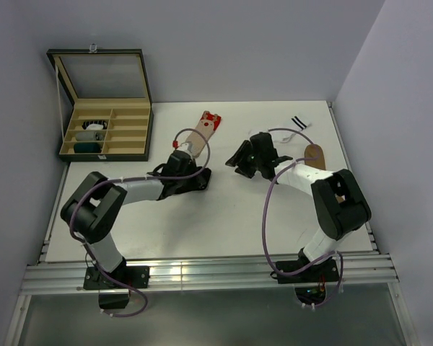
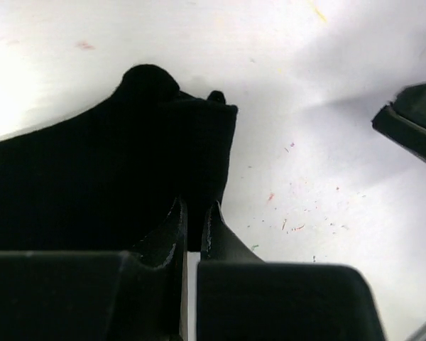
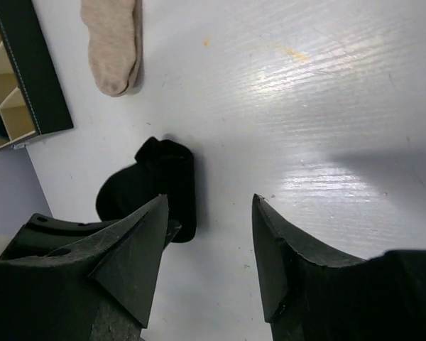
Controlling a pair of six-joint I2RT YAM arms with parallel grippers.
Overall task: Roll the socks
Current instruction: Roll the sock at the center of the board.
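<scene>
Resting against the closed left pincer [image 2: 197, 207], the black sock [image 2: 92, 170] lies near the parted right pincer [image 3: 209, 200].

Your widest open stretch is the bare near half of the table [image 1: 224, 223], in front of both arm bases. In the middle, the left gripper [image 1: 204, 175] and the right gripper [image 1: 238, 158] sit near each other with only a narrow strip of tabletop between them. The black sock [image 3: 153, 181] pinched in the left's closed jaws lies to that side of the strip, while the tabletop between the right's parted jaws is bare. Just behind the left gripper, the beige sock [image 1: 200, 134] lies across the way to the back edge. The box [image 1: 148, 137], with its lid [image 1: 101, 76] raised, blocks the far left corner. On your right, the brown sock [image 1: 315, 154] lies against the right arm, and the striped sock [image 1: 297, 122] sits near the back right corner.
</scene>
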